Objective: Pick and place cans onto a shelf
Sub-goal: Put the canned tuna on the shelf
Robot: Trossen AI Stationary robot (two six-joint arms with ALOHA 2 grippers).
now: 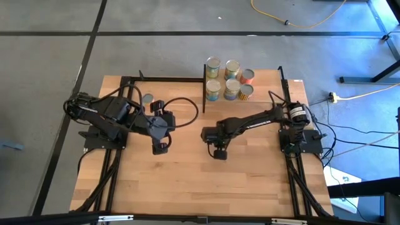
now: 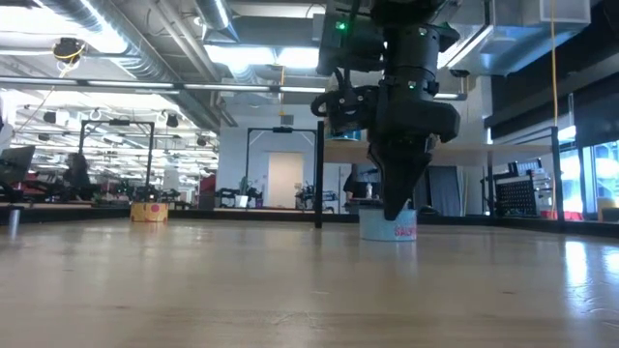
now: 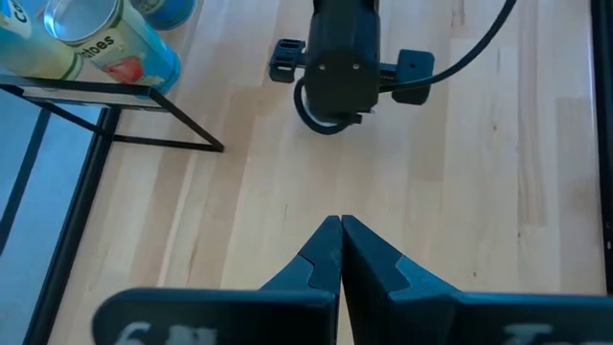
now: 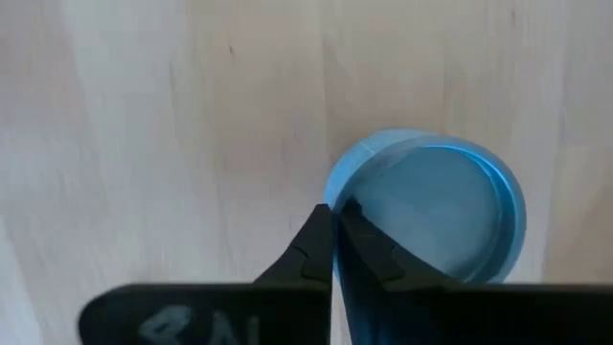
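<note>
**Light-wood tabletop: right gripper over one upright tin**

Light-wood tabletop (image 1: 187,194) is shown under both dark arms. The small black-posted wooden shelf (image 1: 205,81) stands at the upper centre of the high view, and six cylindrical tins with silvery tops (image 1: 232,89) are grouped on it. One further silvery-topped tin (image 1: 147,99) is seen at the left of centre, beside the left arm.

The right gripper (image 4: 333,222) is held at the middle of the table with its fingers closed on a can's rim, the thin wall between them. The pale cylindrical can with pink lettering (image 2: 389,228) stands upright directly beneath it, long axis vertical. In the right wrist view the can's round top lies to the right of the fingertips, its rim held between them.

The left gripper (image 3: 339,228) is clenched and empty, and is parked left of centre. The right arm is judged the nearer one. Its fingers are already closed on the can, one inside the rim and one outside.
</note>
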